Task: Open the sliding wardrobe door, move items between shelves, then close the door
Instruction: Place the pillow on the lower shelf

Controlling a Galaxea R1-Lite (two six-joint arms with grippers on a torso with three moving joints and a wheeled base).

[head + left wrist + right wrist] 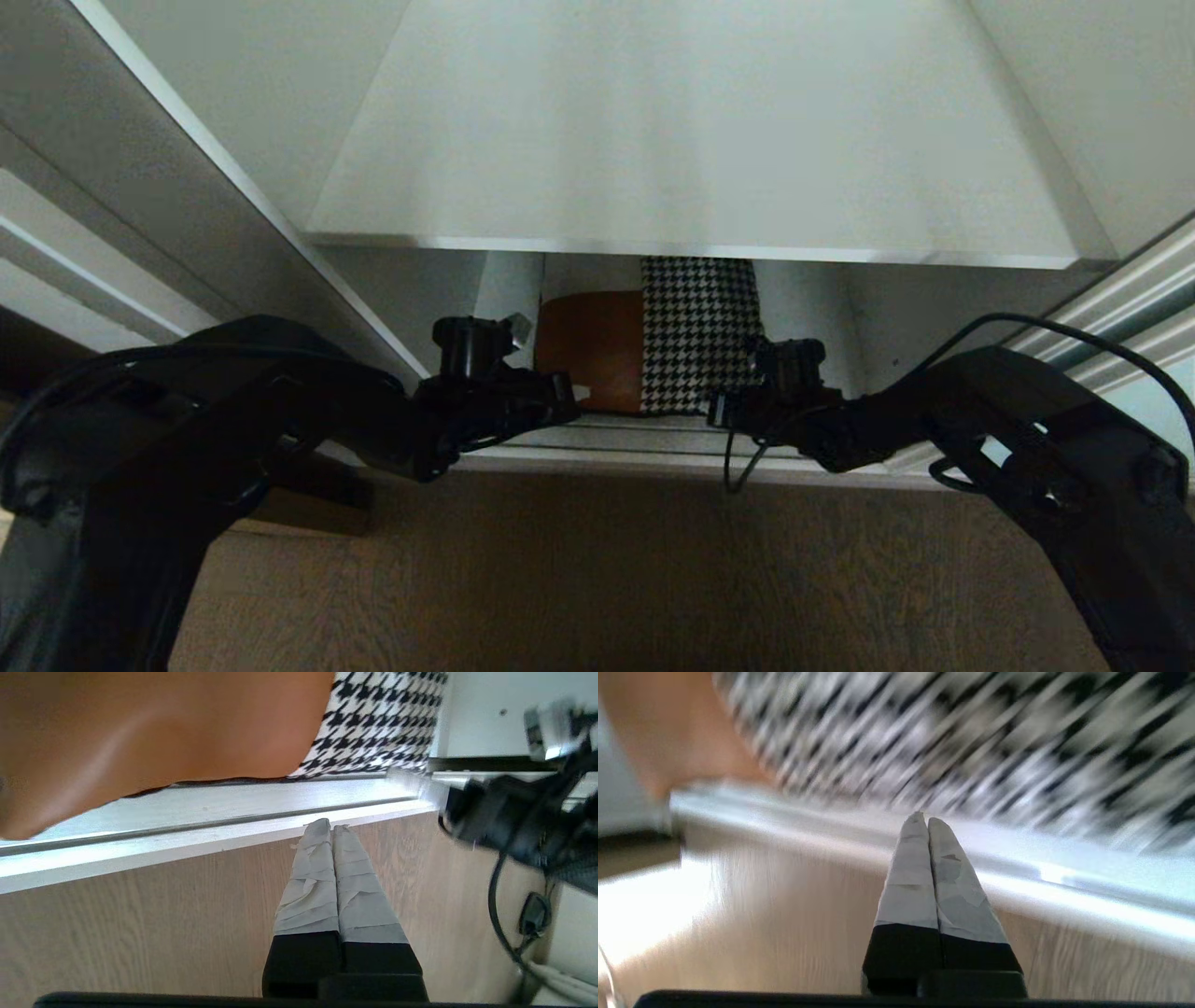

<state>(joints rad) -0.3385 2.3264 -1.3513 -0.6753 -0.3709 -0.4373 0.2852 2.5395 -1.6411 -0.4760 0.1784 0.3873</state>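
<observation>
Take the bottom track point(653, 439) of the wardrobe as your landmark. Just behind it, under the white shelf point(691, 140), you have a single cushion: a rust-orange half point(593, 350) and, joined to it on its right, a black-and-white houndstooth half point(698, 331), both close to the track.

Your left gripper point(331, 822) hangs just in front of the track, level with the orange half, its taped fingers pressed together and holding nothing. Your right gripper point(922, 817) sits just in front of the track too, level with the houndstooth, likewise pinched closed and empty. The door itself you cannot see here; only rails run along the right edge.

Expect the cushion to be light and soft but to hold its shape. The orange surface looks smooth and may slip. You would do best to open both sets of fingers, bring one in from each side low near the track, and lift the cushion.
</observation>
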